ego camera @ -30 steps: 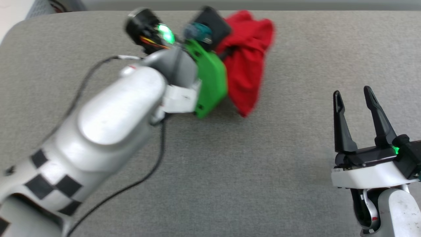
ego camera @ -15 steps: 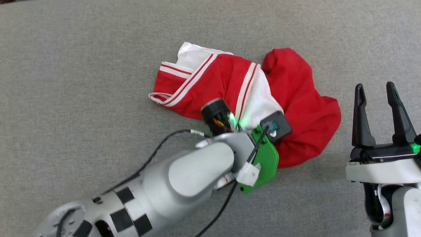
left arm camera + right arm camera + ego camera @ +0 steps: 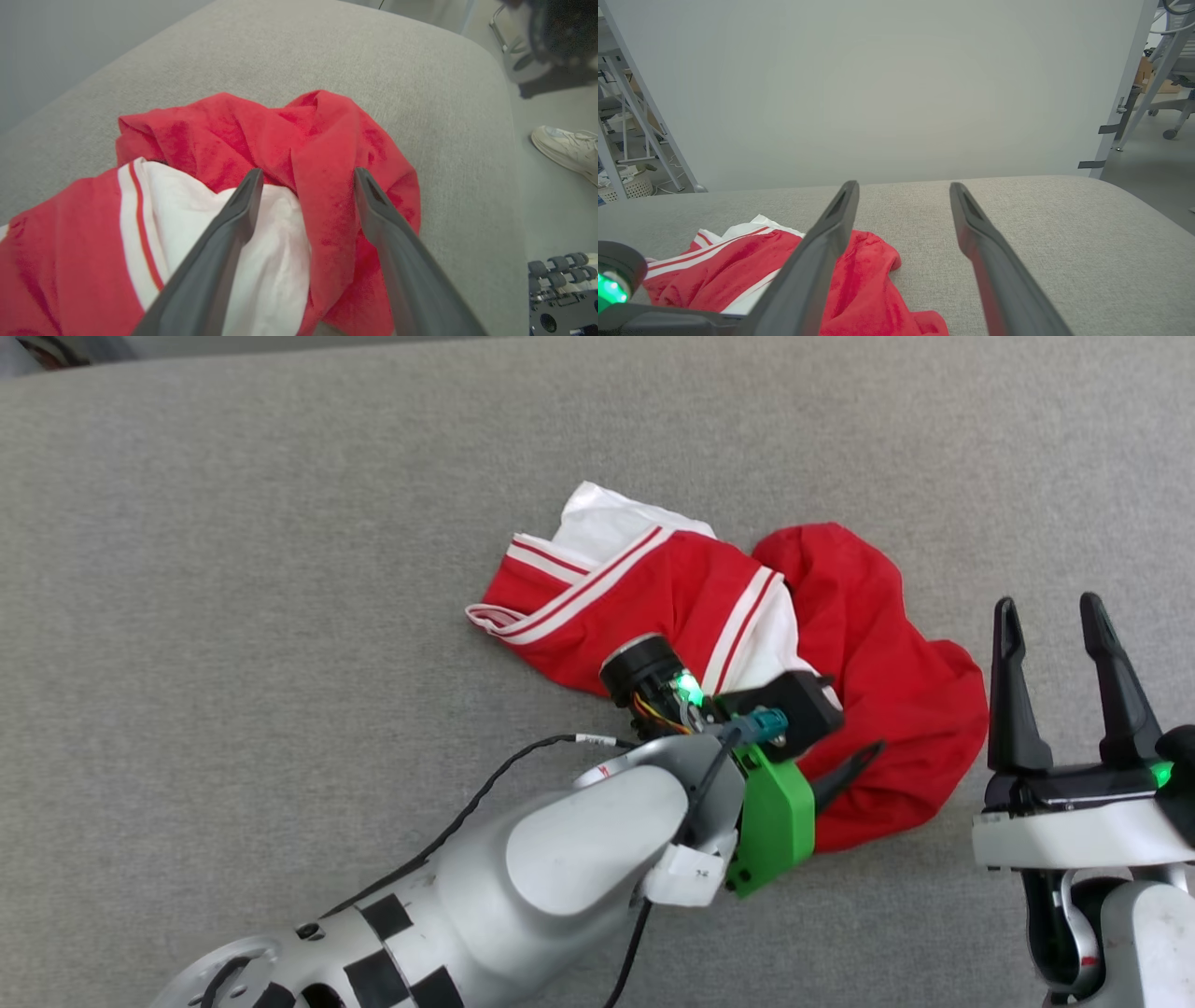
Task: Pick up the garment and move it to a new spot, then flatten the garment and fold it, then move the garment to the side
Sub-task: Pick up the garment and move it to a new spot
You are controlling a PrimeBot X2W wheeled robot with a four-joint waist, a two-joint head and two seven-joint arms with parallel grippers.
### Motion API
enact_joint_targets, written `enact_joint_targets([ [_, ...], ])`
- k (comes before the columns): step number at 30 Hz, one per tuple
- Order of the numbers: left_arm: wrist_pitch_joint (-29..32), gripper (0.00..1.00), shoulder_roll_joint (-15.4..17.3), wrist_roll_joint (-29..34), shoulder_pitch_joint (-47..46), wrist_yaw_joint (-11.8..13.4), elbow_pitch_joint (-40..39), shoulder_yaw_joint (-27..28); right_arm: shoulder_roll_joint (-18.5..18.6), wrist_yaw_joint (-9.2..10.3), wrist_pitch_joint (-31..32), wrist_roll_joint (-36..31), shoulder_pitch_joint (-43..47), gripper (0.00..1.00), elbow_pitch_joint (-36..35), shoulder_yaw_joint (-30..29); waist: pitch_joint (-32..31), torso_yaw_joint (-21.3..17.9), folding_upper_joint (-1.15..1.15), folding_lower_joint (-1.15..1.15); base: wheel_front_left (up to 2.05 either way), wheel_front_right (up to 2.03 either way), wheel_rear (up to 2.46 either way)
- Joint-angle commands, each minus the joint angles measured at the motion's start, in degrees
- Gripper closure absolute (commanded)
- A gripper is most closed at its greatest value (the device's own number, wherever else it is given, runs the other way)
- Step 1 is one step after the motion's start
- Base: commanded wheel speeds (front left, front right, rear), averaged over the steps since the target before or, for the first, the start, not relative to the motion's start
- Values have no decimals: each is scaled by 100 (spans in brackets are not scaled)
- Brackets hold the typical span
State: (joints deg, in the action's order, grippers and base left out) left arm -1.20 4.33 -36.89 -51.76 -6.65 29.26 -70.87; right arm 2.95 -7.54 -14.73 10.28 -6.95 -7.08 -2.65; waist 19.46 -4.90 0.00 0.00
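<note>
The left hand (image 3: 306,181) hung just over the garment (image 3: 672,593), fingers spread wide and gripping nothing, probably because the move to a new spot was finished. The garment lay crumpled on the grey counter (image 3: 233,569), one white sleeve uppermost. The right hand (image 3: 1047,609) waited just beside it, wide open and empty. A second earlier the left hand had carried the garment bunched up; by this moment it had let go.

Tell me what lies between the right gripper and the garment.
Just a narrow strip of bare grey surface, as the head view shows. The right gripper stands beside the garment, not touching it.
</note>
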Motion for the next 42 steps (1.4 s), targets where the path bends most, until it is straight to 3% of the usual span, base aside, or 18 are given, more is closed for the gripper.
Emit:
enact_joint_targets([
  [1,-255,0,-46,2,-20,109,-44,135,-7,5,-27,-17,121,0,26,8,-463,281,0,0,0,0,0],
  [4,-713,0,-28,3,33,383,-136,385,-7,5,-27,-28,255,0,64,17,-725,387,0,0,0,0,0],
  [9,-1250,0,376,89,241,1094,-342,959,-7,5,-27,-33,454,0,110,36,-1057,515,0,0,0,0,0],
  [17,-1376,0,1307,366,1195,2139,-1122,2219,-7,5,-27,-45,692,0,130,1,-1366,660,0,0,0,0,0],
  [23,-1378,0,1766,755,2379,2587,-1925,3380,-7,5,-27,-80,775,0,142,19,-1482,673,0,0,0,0,0],
  [30,-1379,0,1754,1180,3838,2669,-2499,4546,-7,5,-27,-64,884,0,242,19,-1611,638,0,0,0,0,0],
  [42,-1379,0,915,1932,5159,1862,-2610,5692,-7,5,-27,59,1213,0,582,74,-1815,612,0,0,0,0,0],
])
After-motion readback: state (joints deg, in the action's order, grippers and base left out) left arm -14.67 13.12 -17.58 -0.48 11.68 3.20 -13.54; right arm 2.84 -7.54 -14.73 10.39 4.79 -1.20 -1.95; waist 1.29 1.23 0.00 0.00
